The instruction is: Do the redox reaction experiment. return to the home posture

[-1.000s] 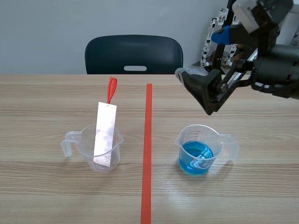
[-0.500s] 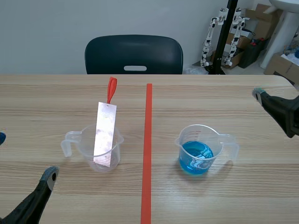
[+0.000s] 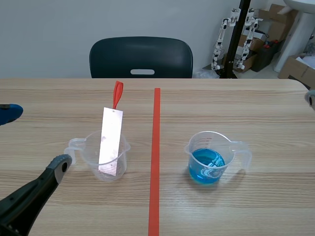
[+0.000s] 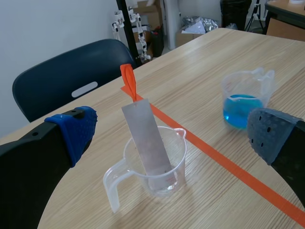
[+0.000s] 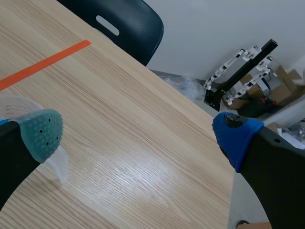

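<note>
We hold the left gripper (image 4: 171, 134) and right gripper (image 5: 139, 135) open and empty, since the strip (image 3: 110, 142) already rests in its beaker (image 3: 119, 166).

Scene view: faces the chair (image 3: 141, 56) head-on from afar; both wrist views: nearer, oblique, sharing that chair.
</note>
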`<state>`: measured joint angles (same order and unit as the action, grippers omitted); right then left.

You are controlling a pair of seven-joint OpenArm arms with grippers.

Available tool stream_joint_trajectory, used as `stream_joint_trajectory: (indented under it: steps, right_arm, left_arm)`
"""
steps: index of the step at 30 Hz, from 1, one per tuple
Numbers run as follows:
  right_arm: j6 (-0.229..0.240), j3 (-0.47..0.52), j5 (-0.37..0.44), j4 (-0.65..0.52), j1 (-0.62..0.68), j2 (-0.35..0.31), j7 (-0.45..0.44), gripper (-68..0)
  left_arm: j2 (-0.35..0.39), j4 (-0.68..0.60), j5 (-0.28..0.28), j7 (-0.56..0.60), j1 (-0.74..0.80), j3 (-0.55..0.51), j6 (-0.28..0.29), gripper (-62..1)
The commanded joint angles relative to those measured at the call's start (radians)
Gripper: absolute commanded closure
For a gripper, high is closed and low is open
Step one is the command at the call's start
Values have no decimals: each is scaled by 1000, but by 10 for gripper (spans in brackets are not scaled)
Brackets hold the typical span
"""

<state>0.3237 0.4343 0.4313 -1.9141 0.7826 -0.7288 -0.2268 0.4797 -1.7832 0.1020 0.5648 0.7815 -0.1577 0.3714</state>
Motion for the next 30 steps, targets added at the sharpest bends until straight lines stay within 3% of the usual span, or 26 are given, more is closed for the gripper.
stream_joint_trajectory:
  steps: [1,15,22,26,30]
  right_arm:
    - [-32,21,5,-28,22,-14,-5,-679]
    - [-47,169,23,-219,332,6,-29,-679]
    - [-47,222,22,-278,462,31,-83,-679]
    - [-32,227,3,-308,521,31,-93,-679]
    - [-18,227,-8,-344,574,10,-89,-679]
  left_arm:
    - [0,-18,6,8,0,5,-1,-623]
    - [-3,-80,6,-78,-35,6,-2,-623]
    - [-2,-80,6,-121,-71,8,-1,-623]
    - [-2,-80,-43,-120,-71,14,-1,-623]
    - [-2,-80,-43,-122,-74,14,-1,-623]
